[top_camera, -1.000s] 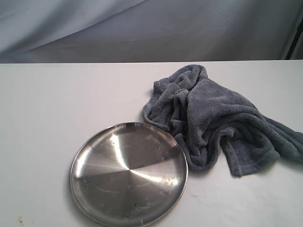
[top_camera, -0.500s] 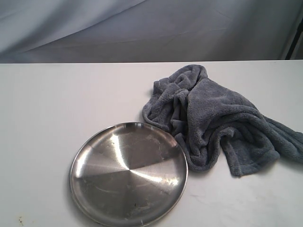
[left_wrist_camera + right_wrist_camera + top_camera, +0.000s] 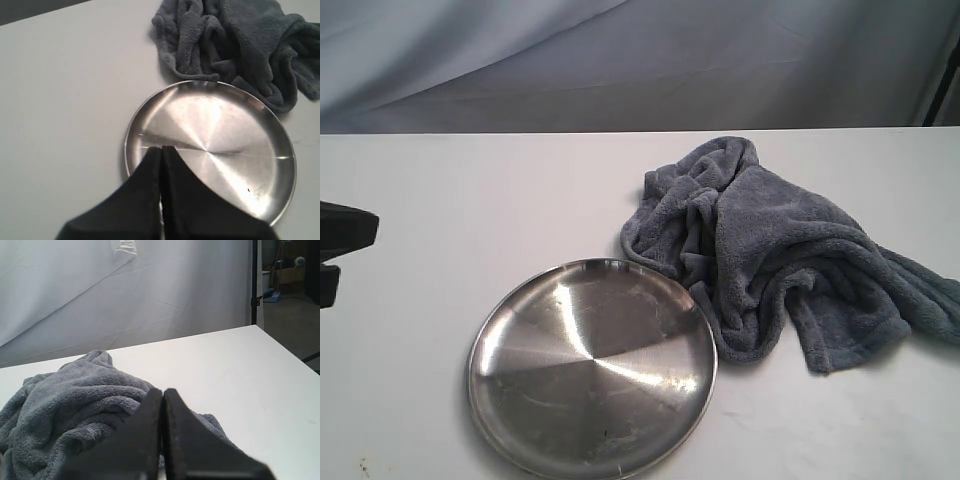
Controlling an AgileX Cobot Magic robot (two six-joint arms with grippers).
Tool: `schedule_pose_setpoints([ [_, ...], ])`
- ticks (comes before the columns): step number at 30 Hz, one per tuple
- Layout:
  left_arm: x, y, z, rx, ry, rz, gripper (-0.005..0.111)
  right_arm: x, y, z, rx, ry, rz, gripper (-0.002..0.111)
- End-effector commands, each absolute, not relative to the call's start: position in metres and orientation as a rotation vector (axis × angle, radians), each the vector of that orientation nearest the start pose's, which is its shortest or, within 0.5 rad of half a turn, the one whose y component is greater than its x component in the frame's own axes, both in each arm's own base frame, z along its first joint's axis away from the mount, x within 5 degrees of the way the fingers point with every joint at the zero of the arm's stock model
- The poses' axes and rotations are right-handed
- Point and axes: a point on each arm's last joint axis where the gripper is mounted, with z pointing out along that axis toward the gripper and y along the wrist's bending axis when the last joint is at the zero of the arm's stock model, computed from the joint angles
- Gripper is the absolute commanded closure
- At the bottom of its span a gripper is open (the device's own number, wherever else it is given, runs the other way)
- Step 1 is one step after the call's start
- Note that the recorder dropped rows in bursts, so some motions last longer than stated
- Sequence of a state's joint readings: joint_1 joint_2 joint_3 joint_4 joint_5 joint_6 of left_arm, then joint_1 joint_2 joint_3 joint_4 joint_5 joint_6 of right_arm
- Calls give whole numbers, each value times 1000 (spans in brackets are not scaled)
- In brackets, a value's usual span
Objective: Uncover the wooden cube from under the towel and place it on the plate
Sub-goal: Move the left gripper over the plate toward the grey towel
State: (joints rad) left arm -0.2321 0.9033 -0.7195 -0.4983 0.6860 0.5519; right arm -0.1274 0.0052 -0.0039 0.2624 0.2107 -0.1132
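Observation:
The blue-grey towel (image 3: 780, 255) lies bunched on the white table, right of centre, and also shows in the left wrist view (image 3: 235, 45) and the right wrist view (image 3: 65, 405). The wooden cube is hidden. The shiny steel plate (image 3: 500, 340) sits in front of the towel, its rim touching the cloth; in the left wrist view the plate (image 3: 250, 150) is empty. My left gripper (image 3: 161, 148) is shut with nothing in it, high to the left of the plate, and pokes in at the exterior view's left edge (image 3: 345, 235). My right gripper (image 3: 163, 390) is shut, held above the table short of the towel.
The white table (image 3: 470, 200) runs back to a grey cloth backdrop (image 3: 640, 60). The table's right edge and corner (image 3: 260, 332) show in the right wrist view, with a dark stand pole (image 3: 254, 285) beyond it.
My left gripper has come into the exterior view at the left edge. The towel and the plate have not moved.

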Motion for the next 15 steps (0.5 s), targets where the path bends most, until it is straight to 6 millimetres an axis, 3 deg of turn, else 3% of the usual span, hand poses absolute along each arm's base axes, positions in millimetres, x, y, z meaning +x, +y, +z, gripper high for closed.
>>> schedule_pose_setpoints([
  [1, 171, -83, 314, 710, 2195, -406, 107, 56, -2, 195, 183, 1676, 57, 108],
  [10, 186, -118, 325, 956, 2265, -305, 107, 56, -2, 195, 183, 1676, 57, 108],
  [15, 193, -151, 323, 1111, 2299, -206, 107, 56, -2, 195, 183, 1676, 57, 108],
])
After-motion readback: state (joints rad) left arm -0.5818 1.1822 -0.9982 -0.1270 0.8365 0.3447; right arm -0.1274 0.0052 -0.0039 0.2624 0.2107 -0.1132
